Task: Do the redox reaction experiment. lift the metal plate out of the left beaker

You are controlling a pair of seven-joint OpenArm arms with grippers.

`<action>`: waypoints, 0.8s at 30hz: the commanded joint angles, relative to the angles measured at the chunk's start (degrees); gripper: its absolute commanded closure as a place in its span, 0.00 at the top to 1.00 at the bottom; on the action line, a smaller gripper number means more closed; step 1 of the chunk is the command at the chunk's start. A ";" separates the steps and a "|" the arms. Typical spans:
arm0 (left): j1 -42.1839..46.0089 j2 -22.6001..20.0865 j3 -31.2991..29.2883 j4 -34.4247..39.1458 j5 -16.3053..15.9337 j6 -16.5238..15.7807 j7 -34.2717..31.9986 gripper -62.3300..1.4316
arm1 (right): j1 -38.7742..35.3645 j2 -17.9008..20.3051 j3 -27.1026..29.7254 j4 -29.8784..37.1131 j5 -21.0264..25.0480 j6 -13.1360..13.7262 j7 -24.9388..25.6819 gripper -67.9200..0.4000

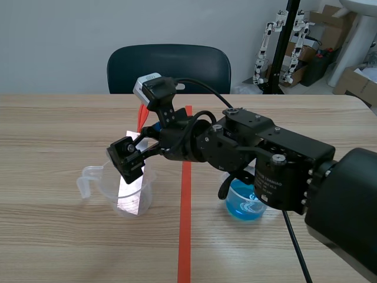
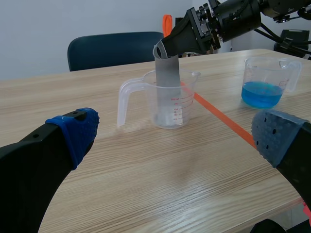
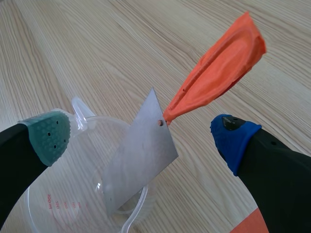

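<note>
scene: right gripper (image 1: 131,156) sits over left beaker (image 1: 149,187), metal plate (image 1: 131,194) standing tilted inside | left wrist: left gripper (image 2: 177,133) wide open, empty, beaker ahead | right wrist: fingers spread either side of plate, pads off it; orange tag (image 3: 218,73) at its top corner

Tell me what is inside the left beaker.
A metal plate leans inside the clear beaker, its top above the rim. Whether liquid is there cannot be told; the plate hides part of the bottom.

Metal plate (image 3: 138,160) leaning in beaker (image 3: 36,204), orange tag (image 3: 218,68), fingers (image 3: 48,136) spread.
</note>
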 commanded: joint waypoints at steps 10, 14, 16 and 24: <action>0.15 -0.04 -0.17 0.61 -0.35 -0.17 -0.87 1.00 | 1.51 -0.57 0.39 0.22 0.61 0.04 0.04 0.46; 0.15 -0.04 -0.17 0.61 -0.35 -0.17 -0.87 1.00 | 1.51 -0.57 0.39 0.22 0.61 0.04 0.07 0.29; 0.15 -0.04 -0.17 0.61 -0.35 -0.17 -0.87 1.00 | 1.51 -0.57 0.39 0.22 0.61 0.04 0.09 0.21; 0.15 -0.04 -0.17 0.61 -0.35 -0.17 -0.87 1.00 | 1.51 -0.50 0.39 0.22 -1.27 1.66 1.33 0.01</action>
